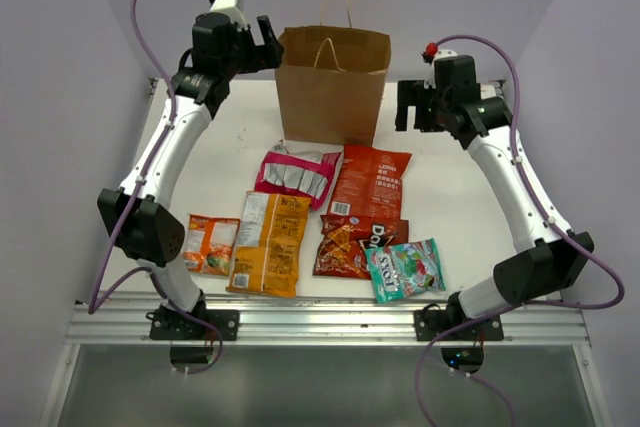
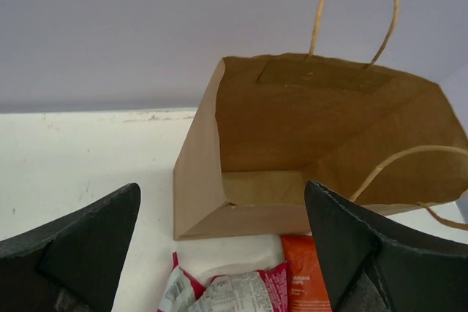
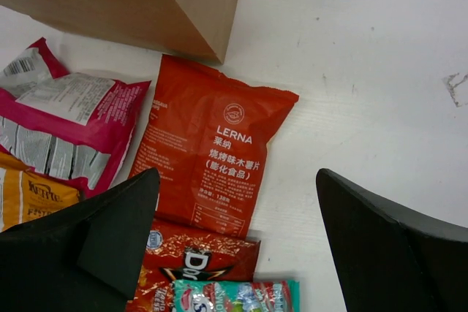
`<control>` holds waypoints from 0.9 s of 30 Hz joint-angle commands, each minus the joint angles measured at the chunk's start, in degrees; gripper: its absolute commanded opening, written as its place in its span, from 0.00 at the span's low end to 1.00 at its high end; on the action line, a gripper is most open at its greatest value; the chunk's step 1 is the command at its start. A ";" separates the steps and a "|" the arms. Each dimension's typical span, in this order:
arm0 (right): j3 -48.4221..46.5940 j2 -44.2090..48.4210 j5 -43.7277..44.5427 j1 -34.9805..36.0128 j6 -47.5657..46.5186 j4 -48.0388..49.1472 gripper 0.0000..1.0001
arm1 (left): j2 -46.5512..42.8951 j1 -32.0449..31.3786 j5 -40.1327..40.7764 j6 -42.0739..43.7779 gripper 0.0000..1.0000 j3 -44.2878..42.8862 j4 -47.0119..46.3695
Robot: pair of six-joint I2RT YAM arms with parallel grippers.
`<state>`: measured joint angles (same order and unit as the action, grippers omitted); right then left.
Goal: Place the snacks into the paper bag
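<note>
The brown paper bag [image 1: 332,87] stands upright at the back of the table, and its open mouth shows in the left wrist view [image 2: 322,144] with nothing visible inside. Six snacks lie in front of it: pink-silver [image 1: 297,173], red [image 1: 370,183], dark red Doritos [image 1: 345,244], tall yellow-orange [image 1: 270,242], small orange [image 1: 212,243] and teal-green [image 1: 405,269]. My left gripper [image 1: 268,47] is open and empty, raised beside the bag's left top edge. My right gripper [image 1: 412,107] is open and empty, raised right of the bag, above the red packet [image 3: 212,144].
White table [image 1: 470,197] with purple walls on three sides. A metal rail [image 1: 330,322] runs along the near edge, where both arm bases are bolted. The two paper loop handles [image 1: 336,7] stick up above the bag.
</note>
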<state>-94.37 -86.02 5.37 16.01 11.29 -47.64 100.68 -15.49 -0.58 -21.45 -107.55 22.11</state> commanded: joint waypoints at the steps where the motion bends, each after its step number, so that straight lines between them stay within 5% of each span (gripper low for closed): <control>1: -1.78 2.09 0.26 -0.01 1.89 2.64 0.92 | 0.73 0.28 -3.55 -0.17 0.98 -2.05 -7.78; 12: -0.74 1.99 1.49 0.07 2.07 2.28 0.92 | 10.23 0.28 -3.55 -0.17 0.87 -7.06 -7.78; 15: 1.10 2.43 0.96 -0.01 2.42 3.16 0.91 | 10.85 0.28 -3.20 0.01 0.73 -6.71 -7.69; 18: 5.74 3.40 1.40 -0.01 2.68 6.40 0.89 | 11.29 0.28 -3.64 -0.08 0.43 -6.62 -8.39; 19: 7.77 3.75 2.18 -0.01 3.12 7.81 0.88 | 11.29 0.28 -3.73 -0.34 0.25 -6.88 -8.57; 21: 13.49 4.19 2.80 -0.01 5.05 10.01 0.88 | 11.64 0.28 -3.99 -0.52 0.03 -7.06 -8.49; 27: 24.48 -2.73 3.87 -0.19 9.01 19.49 0.92 | 10.85 0.28 -3.64 -0.52 0.00 -7.06 -6.82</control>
<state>-73.30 -85.25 7.99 16.01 17.23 -35.66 112.66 -15.49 -4.03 -21.93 -112.77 15.79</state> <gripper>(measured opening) 0.917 0.008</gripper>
